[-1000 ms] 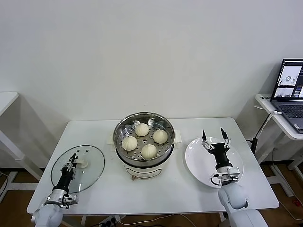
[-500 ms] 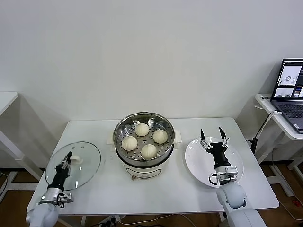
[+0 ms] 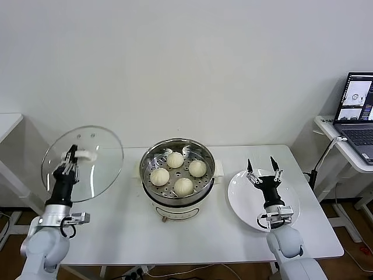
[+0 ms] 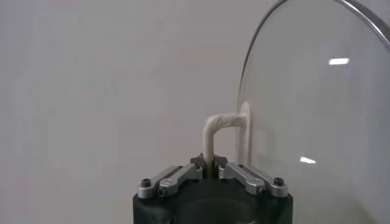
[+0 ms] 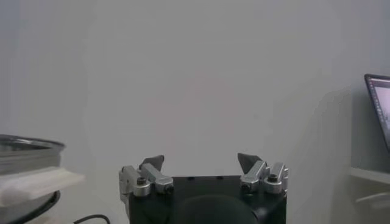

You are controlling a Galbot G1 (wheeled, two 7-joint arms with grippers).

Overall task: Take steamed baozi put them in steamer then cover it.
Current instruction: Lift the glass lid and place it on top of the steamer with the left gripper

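Four cream-white baozi (image 3: 175,159) lie on the perforated tray inside the steel steamer (image 3: 207,173) at the table's middle. The clear glass cover (image 3: 96,169) hangs roughly level in the air left of the steamer, above the table's left end. My left gripper (image 3: 70,156) is shut on its white handle (image 3: 86,155); the wrist view shows the handle (image 4: 211,135) pinched between the jaws of that gripper (image 4: 209,163), with the glass cover (image 4: 317,109) beside it. My right gripper (image 3: 263,166) stands open and empty over the white plate (image 3: 245,201); the same open gripper (image 5: 200,162) shows in its wrist view.
The steamer's rim (image 5: 27,146) and white base show at the edge of the right wrist view. A laptop (image 3: 356,114) sits on a side table to the right. Another table edge (image 3: 9,122) is at far left.
My left gripper closed on the cover's handle and lifted the cover off the table, keeping it roughly level and raising it well above the left end. The right arm barely moved.
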